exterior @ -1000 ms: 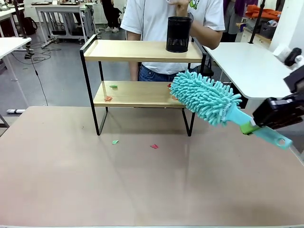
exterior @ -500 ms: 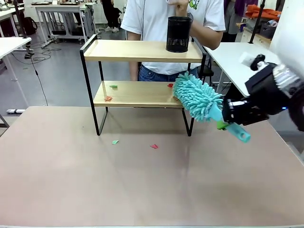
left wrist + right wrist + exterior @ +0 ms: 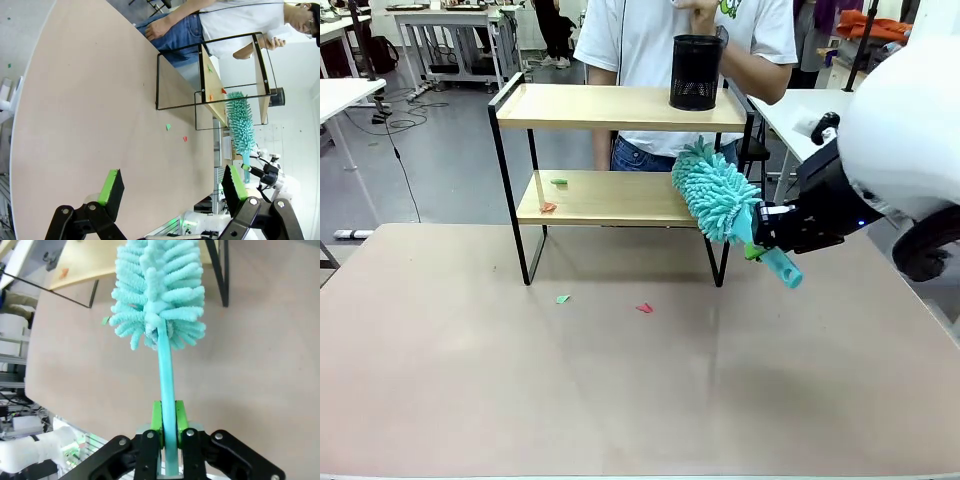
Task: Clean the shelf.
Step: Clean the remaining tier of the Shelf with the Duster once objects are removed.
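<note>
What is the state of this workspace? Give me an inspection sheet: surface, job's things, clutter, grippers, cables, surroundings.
Surface: beige table, with a green scrap and a red scrap lying in front of the shelf.
Job's things: shelf upright at the table's far edge; teal duster with its head at the lower board's right end.
Clutter: black mesh cup on the top board; green bit and orange bit on the lower board.
Grippers: right gripper shut on the duster's handle; left gripper open, holding nothing, above the table.
Cables: cables on the floor, far left.
Surroundings: person standing behind the shelf; white table at right.
</note>
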Controlling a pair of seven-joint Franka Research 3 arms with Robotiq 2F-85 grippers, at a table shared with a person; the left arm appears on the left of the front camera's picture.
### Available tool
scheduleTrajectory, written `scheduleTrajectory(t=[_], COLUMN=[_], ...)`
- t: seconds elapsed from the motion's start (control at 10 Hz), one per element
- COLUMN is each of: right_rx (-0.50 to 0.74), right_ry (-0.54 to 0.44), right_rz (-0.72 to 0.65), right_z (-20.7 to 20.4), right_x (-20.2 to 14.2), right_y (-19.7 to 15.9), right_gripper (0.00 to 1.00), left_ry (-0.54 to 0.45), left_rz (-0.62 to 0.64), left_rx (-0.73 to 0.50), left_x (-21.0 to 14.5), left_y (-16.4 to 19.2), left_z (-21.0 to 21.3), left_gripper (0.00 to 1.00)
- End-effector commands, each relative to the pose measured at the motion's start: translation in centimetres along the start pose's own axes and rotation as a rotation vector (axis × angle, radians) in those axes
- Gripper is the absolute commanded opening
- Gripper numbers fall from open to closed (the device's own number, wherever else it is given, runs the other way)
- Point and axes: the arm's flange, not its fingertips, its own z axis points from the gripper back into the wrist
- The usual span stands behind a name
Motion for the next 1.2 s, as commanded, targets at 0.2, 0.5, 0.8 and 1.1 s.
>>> scheduleTrajectory(t=[0.2,0.5,0.8,1.1], right_rx=[-0.035,-0.082,-0.085,-0.085], right_ry=[-0.070,-0.059,-0.050,-0.050], right_rz=[-0.043,-0.053,-0.035,-0.035], right_z=[-0.8,-2.7,-2.9,-2.9], right_x=[2.0,3.2,2.6,2.6], right_y=[0.7,0.7,0.0,0.0], right_gripper=[0.13,0.13,0.13,0.13], left_ry=[-0.013,-0.013,-0.013,-0.013], left_rz=[-0.023,-0.023,-0.023,-0.023], left_rx=[-0.022,-0.022,-0.022,-0.022], left_x=[0.0,0.0,0.0,0.0], left_y=[0.0,0.0,0.0,0.0], left_z=[0.0,0.0,0.0,0.0], left_gripper=[1.00,1.00,1.00,1.00])
